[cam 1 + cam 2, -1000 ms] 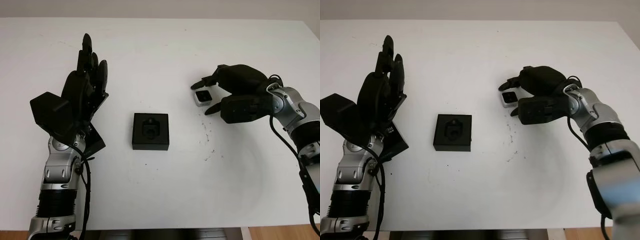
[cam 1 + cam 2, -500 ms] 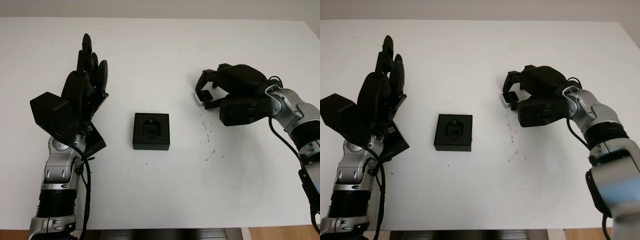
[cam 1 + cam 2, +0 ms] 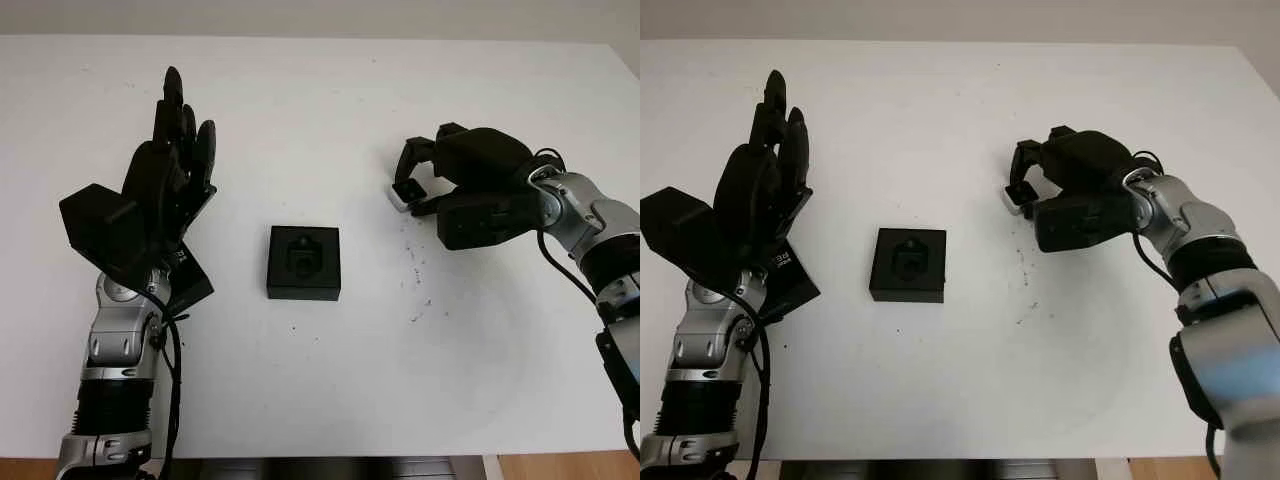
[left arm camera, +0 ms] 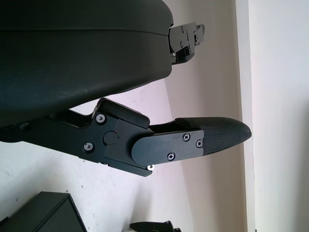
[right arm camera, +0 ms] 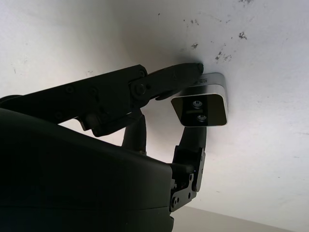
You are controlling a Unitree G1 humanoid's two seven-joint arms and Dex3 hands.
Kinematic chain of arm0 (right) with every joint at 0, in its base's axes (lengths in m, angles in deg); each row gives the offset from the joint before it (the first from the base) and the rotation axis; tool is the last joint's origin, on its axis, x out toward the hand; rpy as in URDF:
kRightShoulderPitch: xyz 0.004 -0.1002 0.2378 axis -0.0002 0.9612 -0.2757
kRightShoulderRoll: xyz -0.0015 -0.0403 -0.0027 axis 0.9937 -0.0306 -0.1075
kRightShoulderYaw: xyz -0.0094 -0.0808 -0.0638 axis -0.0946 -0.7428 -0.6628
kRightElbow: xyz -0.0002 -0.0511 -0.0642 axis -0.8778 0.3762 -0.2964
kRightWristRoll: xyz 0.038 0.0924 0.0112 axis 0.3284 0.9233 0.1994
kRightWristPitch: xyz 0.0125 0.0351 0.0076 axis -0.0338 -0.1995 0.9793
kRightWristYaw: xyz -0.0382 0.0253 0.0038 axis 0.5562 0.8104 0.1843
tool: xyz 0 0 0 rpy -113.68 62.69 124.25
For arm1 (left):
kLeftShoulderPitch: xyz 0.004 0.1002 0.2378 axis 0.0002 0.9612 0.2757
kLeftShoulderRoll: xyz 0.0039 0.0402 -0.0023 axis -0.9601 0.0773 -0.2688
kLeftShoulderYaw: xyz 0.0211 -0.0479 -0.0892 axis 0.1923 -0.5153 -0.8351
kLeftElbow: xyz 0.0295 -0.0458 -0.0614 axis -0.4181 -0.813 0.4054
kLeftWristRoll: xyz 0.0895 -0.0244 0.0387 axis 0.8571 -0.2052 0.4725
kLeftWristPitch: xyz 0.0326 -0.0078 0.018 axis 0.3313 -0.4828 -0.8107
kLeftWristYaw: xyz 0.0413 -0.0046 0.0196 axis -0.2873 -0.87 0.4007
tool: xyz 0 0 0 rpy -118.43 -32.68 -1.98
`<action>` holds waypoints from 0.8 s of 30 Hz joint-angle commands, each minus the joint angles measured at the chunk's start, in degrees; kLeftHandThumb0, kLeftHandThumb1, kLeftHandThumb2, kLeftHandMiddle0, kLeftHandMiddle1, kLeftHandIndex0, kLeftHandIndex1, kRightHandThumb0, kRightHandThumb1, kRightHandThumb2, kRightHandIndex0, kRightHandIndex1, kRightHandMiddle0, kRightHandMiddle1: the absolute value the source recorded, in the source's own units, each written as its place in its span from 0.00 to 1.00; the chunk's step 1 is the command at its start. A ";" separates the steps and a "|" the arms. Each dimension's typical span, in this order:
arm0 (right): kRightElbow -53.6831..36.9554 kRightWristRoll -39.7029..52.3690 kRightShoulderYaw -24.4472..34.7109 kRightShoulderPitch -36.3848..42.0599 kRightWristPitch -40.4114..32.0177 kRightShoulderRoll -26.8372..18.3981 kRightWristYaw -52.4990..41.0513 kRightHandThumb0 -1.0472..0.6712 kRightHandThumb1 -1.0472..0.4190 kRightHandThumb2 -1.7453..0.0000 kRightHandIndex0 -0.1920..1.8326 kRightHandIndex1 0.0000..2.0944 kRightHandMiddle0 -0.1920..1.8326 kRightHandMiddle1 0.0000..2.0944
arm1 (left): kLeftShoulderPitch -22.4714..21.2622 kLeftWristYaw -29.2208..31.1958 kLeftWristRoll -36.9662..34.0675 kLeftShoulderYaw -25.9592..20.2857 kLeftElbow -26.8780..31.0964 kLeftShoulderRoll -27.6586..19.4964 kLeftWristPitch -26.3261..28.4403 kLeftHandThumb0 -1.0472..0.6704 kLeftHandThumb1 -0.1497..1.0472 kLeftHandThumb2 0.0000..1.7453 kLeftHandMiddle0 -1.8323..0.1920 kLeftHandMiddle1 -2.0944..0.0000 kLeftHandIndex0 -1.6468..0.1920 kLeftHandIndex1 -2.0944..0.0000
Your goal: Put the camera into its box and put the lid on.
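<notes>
The small silver camera (image 3: 400, 198) is at the right of the white table, its dark lens face (image 5: 202, 108) showing in the right wrist view. My right hand (image 3: 412, 186) is shut on it, with one finger (image 5: 164, 79) on one side and another (image 5: 192, 145) on the opposite side. The black box (image 3: 303, 262) stands open in the middle, showing its shaped foam insert. My left hand (image 3: 178, 140) is open, raised over the table's left side. A flat black lid (image 3: 190, 287) lies partly hidden under it.
Small dark specks (image 3: 416, 282) mark the table between the box and my right hand. The table's far edge (image 3: 320, 37) runs along the back, and bare white surface lies in front of the box.
My right hand's fingers have curled in and closed on the camera, which they flanked while apart a second ago. The left arm and the box have stayed put.
</notes>
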 commanded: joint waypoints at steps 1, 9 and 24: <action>0.23 0.17 -0.18 1.39 0.76 -0.80 -0.13 0.39 0.05 0.96 0.08 0.86 0.25 0.60 | 0.36 0.00 -0.51 -0.34 1.05 0.04 0.12 0.14 1.00 0.30 1.00 1.00 1.00 1.00; 1.37 2.39 1.28 2.71 4.81 -0.33 1.52 0.41 0.04 0.97 0.15 0.38 0.27 0.61 | 0.43 -0.71 -0.53 -0.38 1.05 0.44 0.57 0.15 1.00 0.30 1.00 1.00 1.00 1.00; 6.03 15.24 9.70 6.00 5.36 4.46 -1.96 0.38 0.02 0.97 0.17 0.35 0.23 0.81 | 0.53 -0.28 -1.01 -0.24 1.11 -0.22 0.99 0.15 1.00 0.29 1.00 1.00 1.00 1.00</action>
